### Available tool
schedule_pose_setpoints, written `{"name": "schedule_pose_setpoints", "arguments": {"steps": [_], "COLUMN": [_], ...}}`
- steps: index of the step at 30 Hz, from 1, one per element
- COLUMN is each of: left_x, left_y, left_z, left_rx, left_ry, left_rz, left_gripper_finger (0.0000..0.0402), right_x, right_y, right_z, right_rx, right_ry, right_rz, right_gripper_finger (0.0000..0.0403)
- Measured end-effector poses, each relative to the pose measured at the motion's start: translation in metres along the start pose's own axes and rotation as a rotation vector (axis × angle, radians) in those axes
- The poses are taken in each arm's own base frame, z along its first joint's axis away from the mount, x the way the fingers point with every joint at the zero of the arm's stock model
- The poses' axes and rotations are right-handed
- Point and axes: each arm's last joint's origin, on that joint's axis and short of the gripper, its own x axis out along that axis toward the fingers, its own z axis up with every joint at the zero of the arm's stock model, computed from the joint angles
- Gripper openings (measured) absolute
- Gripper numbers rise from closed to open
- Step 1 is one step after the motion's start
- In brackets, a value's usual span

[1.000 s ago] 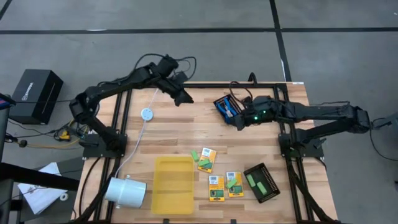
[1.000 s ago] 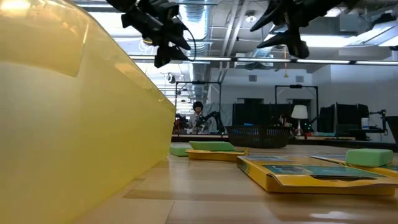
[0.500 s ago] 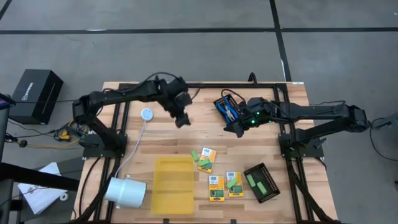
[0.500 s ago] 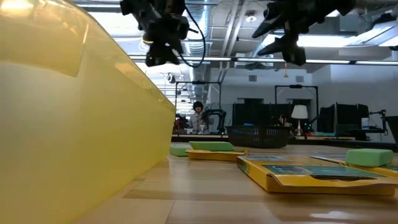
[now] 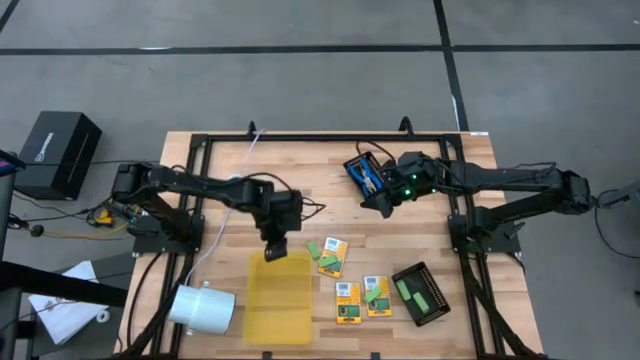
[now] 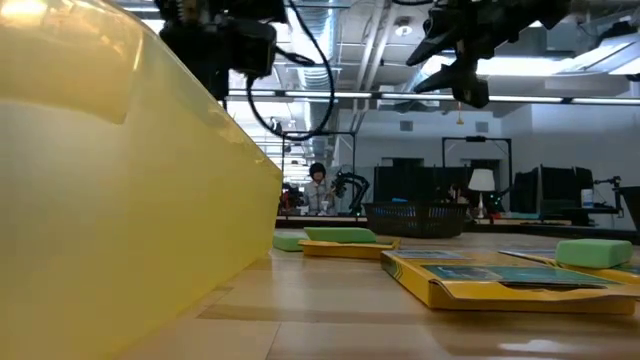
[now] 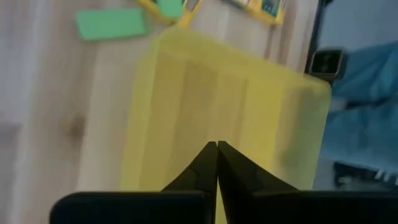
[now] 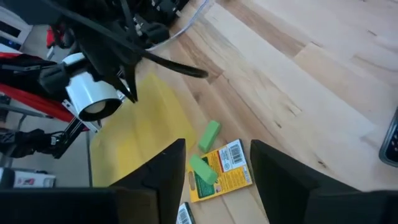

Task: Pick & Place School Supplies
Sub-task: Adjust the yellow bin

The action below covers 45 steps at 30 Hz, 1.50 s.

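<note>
My left gripper [image 5: 272,250] is shut and empty, hovering over the far edge of the flat yellow tray [image 5: 278,298]; its wrist view shows the shut fingertips [image 7: 216,145] above the tray [image 7: 236,106]. My right gripper [image 5: 385,205] is open and empty, held high beside the black mesh tray with the blue-handled scissors [image 5: 365,172] at the far right. Three yellow-and-green crayon boxes [image 5: 333,256] [image 5: 347,301] [image 5: 377,295] lie flat on the table right of the yellow tray, with green sticks [image 5: 313,249] beside and on them. The right wrist view shows one box [image 8: 217,169] and part of another.
A second black mesh tray [image 5: 420,293] holding green pieces sits at the near right. A white cylinder [image 5: 200,305] lies at the near left, with a white cable [image 5: 215,235] running along the table's left part. The low view shows the yellow tray's wall [image 6: 100,200] close by.
My left gripper has swung from the table's far edge toward the near edge, turning to point down, and now hangs over the yellow tray's far edge. The supplies have stayed in place.
</note>
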Motion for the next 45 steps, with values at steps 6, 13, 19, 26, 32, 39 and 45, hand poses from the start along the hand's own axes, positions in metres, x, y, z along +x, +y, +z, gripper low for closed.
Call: {"name": "schedule_pose_setpoints", "arguments": {"steps": [6,13,19,26,32,39,45], "left_x": [0.019,0.039,0.047,0.055,0.052,0.038,0.028], "left_y": [0.010,0.023,0.034,0.049,0.069,0.094,0.102], "left_z": [-0.022,-0.041,-0.052,-0.070,-0.073,-0.066,-0.064], "left_rx": [-0.036,-0.042,-0.064,-0.113,-0.157,-0.204,-0.196], "left_ry": [-0.021,0.023,0.043,0.094,0.083,0.020,-0.015], "left_rz": [-0.013,-0.041,-0.007,0.005,0.063,0.103,0.091], "left_gripper_finger": [0.0005,0.0003,0.0001,0.0001,0.0001,0.0001,0.0001], "right_x": [-0.002,-0.004,-0.006,-0.007,-0.008,-0.012,-0.014], "right_y": [-0.006,-0.013,-0.019,-0.024,-0.026,-0.022,-0.020], "right_z": [0.005,0.011,0.016,0.019,0.021,0.026,0.029], "right_rx": [0.021,0.063,0.091,0.113,0.125,0.126,0.123], "right_ry": [-0.005,-0.004,-0.024,-0.038,-0.036,-0.057,-0.065], "right_rz": [0.000,0.012,-0.004,-0.012,-0.003,0.008,0.014], "right_gripper_finger": [0.0168,0.0165,0.0157,0.0149,0.0141,0.0133,0.0134]}}
